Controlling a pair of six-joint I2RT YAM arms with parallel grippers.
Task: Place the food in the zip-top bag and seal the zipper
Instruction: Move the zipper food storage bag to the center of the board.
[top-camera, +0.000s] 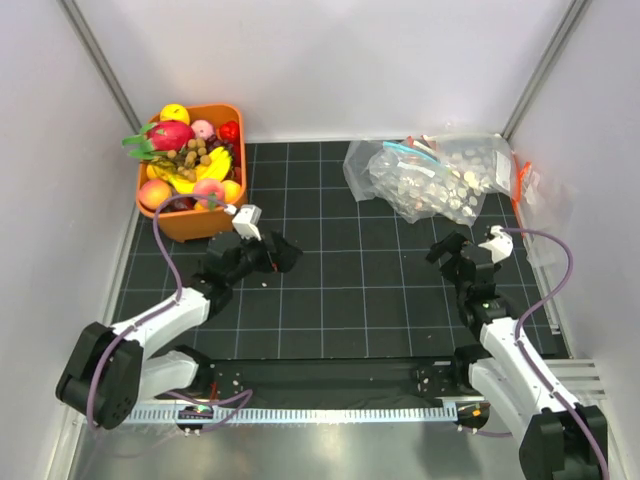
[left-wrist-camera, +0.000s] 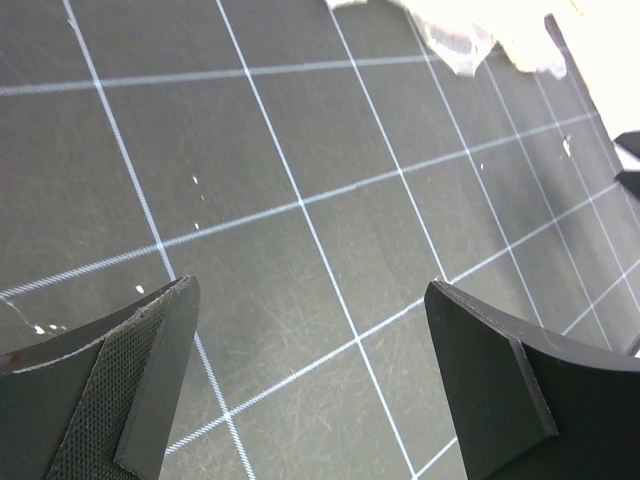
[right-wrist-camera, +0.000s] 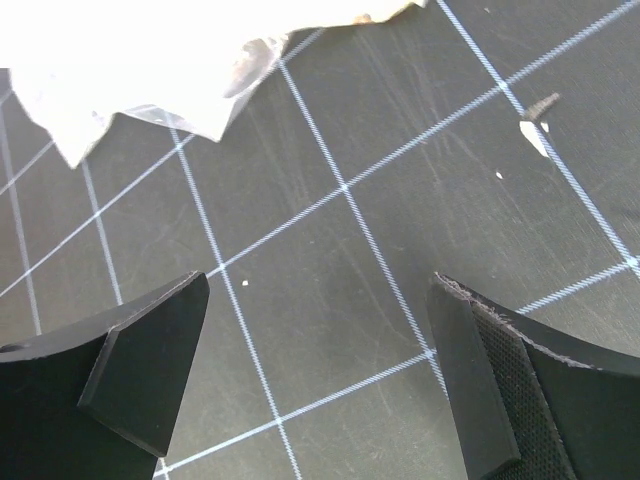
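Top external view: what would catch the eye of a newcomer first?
The orange basket, heaped with bright toy fruit, stands out most at the far left of the mat. Next comes a crumpled pile of clear bags at the far right. The left gripper and the right gripper are both open and hold nothing, above bare mat.

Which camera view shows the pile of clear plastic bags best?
The top external view: it shows the whole pile of clear plastic bags. The left wrist view catches only one corner; the right wrist view only a bright, washed-out edge.
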